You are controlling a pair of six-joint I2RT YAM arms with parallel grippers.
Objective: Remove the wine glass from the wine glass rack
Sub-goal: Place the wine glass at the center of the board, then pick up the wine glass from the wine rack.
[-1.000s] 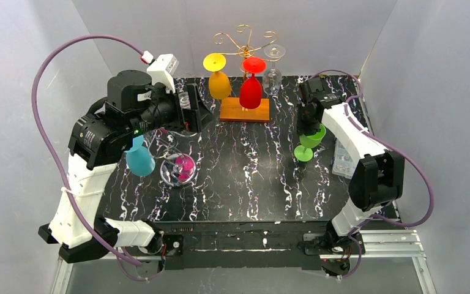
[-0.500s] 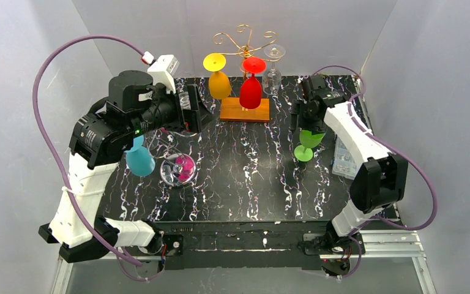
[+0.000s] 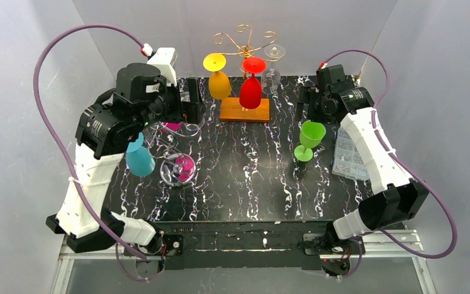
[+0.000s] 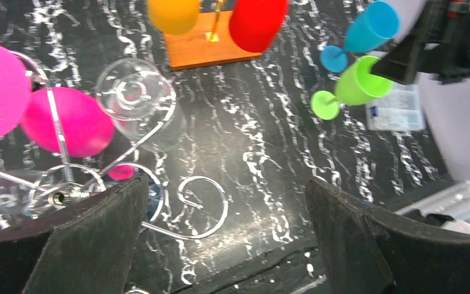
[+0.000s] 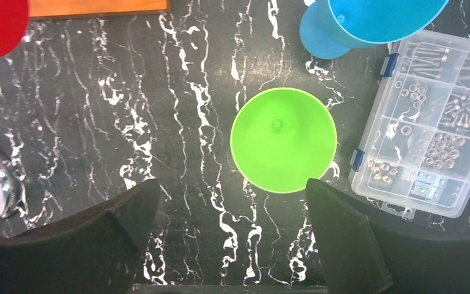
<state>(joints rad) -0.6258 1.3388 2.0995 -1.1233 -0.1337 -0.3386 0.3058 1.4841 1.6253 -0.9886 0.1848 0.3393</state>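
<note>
A green wine glass [image 3: 309, 138] stands upright on the black marbled table [image 3: 245, 177], free of any grip. My right gripper [image 3: 313, 105] hovers above and behind it, open. From the right wrist, the green glass [image 5: 283, 139] lies just beyond the open right gripper [image 5: 232, 239], with nothing between the fingers. The gold wine glass rack [image 3: 245, 37] on its wooden base [image 3: 245, 110] carries a yellow glass [image 3: 218, 82], a red glass [image 3: 251, 92] and a clear glass [image 3: 273, 70]. My left gripper [image 3: 193, 110] is open and empty over a silver rack [image 4: 202, 208].
The silver rack [image 3: 174, 144] at left holds a pink glass [image 4: 67, 122], a clear glass [image 4: 138, 101] and a teal glass [image 3: 139, 159]. Another blue glass [image 5: 367, 18] stands behind the green one. A clear box of screws [image 3: 350, 156] lies at the table's right edge.
My right gripper opened, let go of the green glass and rose up and back; the glass stays standing on the table. The left arm shifted slightly back.
</note>
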